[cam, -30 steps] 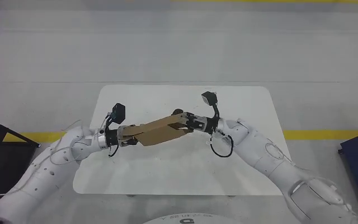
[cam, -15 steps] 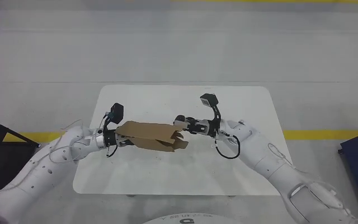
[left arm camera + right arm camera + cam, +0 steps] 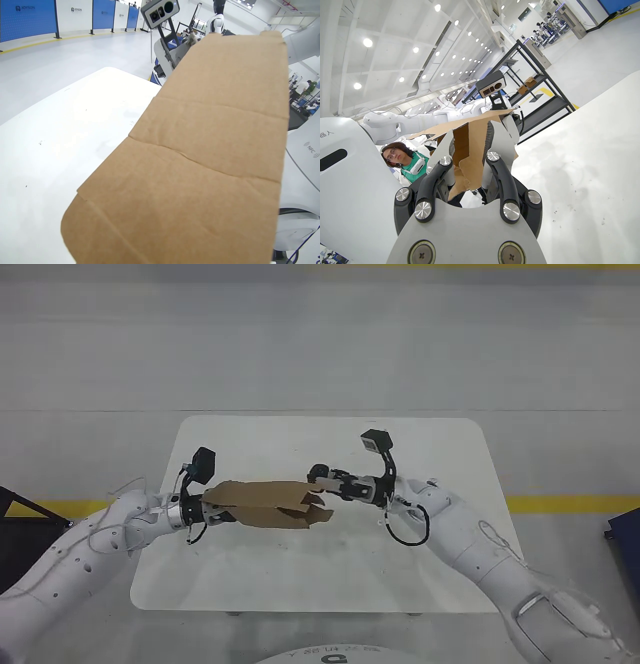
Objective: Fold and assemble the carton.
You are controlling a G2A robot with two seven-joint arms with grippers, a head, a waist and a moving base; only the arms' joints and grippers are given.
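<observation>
One carton is held above one white tabletop, between two grippers. It is an opened-out sleeve of brown corrugated cardboard, long and narrow, lying left to right over the tabletop's middle. Its broad matte face is crossed by straight score lines and one ragged crease, and the flap corner nearest the left wrist is rounded.

The left gripper has its fingers clamped on the carton's left end. The right gripper sits at the right end, its two pale metal fingers spread apart. The carton's torn-edged end flaps stand in the gap, with fluted board edge just beside one finger. The tabletop is smooth, with rounded corners and a few dark specks.
</observation>
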